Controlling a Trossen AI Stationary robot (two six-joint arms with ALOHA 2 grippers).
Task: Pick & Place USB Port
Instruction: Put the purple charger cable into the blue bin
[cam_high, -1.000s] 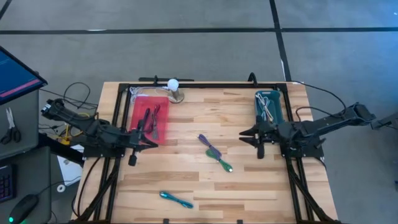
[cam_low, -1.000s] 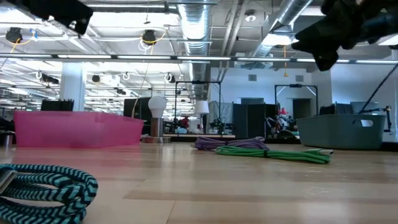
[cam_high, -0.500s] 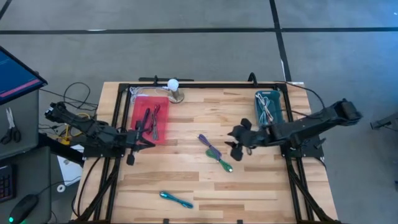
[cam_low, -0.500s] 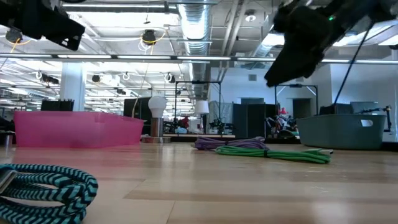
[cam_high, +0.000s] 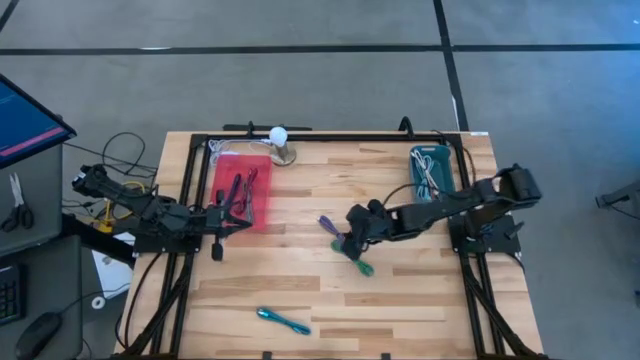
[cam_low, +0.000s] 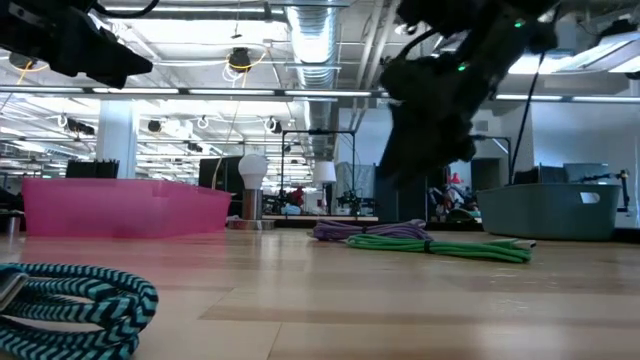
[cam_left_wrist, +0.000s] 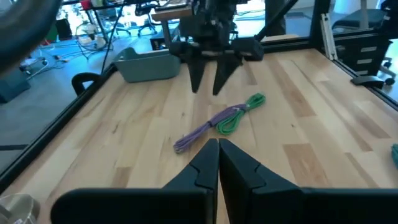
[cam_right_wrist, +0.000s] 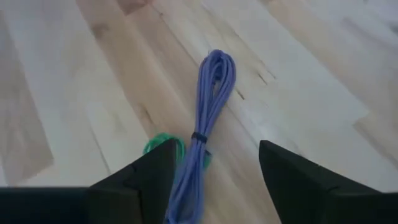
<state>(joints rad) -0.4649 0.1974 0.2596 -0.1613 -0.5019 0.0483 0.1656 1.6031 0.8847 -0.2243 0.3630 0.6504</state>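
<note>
Cables lie at the middle of the wooden table: we see a purple cable bundled lengthwise and a green cable crossing it, the two touching near the centre of the boards. Our right gripper has its arm stretched across from the right edge and hangs directly over this pair. In the right wrist view its two dark fingers stand wide apart, and the purple cable runs up between them, with a loop of green cable showing just beside the nearer finger. We cannot tell from that view whether the fingertips touch the wood; in the low view the right gripper sits just above the purple cable and green cable, apart from them.

Our left gripper waits at the table's left edge, just in front of the pink bin, which holds some dark cables. Its fingers are pressed together with nothing between them, and from its wrist camera we look across the boards at the right gripper above the cable pair.

A grey bin with a white cable stands at the far right, and a teal cable lies alone near the front edge.
</note>
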